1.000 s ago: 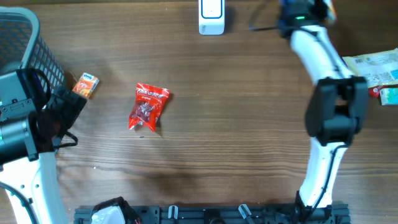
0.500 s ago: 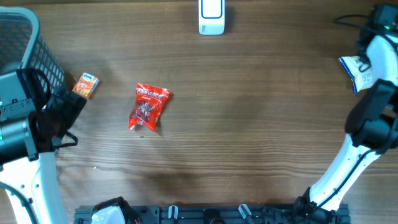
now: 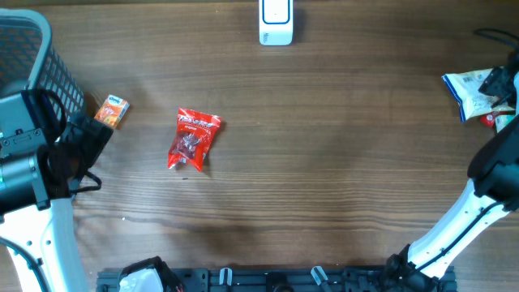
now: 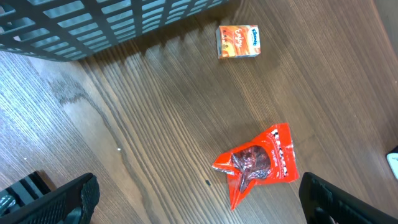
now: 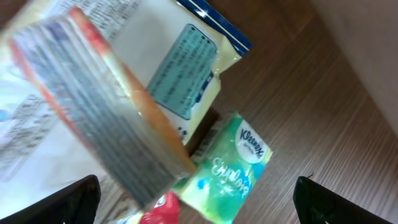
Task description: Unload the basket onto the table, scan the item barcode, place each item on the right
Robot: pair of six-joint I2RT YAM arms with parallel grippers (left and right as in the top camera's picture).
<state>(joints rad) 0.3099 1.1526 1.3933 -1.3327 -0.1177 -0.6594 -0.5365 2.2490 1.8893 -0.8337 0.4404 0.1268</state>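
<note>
A white barcode scanner (image 3: 276, 22) stands at the table's far edge. My right gripper (image 5: 199, 202) is open at the far right, its fingers (image 5: 71, 200) wide apart above a pile of packets. A white packet with blue trim (image 3: 466, 88) lies there, seen close up (image 5: 189, 74) in the right wrist view. A blurred, orange-edged pack (image 5: 93, 106) shows beside it, touching neither finger. My left gripper (image 4: 202, 208) hangs open at the left, above the table. A red snack bag (image 3: 193, 139) lies just ahead of it (image 4: 258, 163).
A dark wire basket (image 3: 32, 57) fills the far left corner. A small orange tissue pack (image 3: 113, 111) lies beside it (image 4: 238, 42). A green tissue pack (image 5: 239, 168) and a red item (image 3: 489, 119) belong to the right-hand pile.
My right arm swung from near the scanner to the far right with the orange-edged pack. Its jaws have opened, and the pack is over the pile. The left arm has stayed still.
</note>
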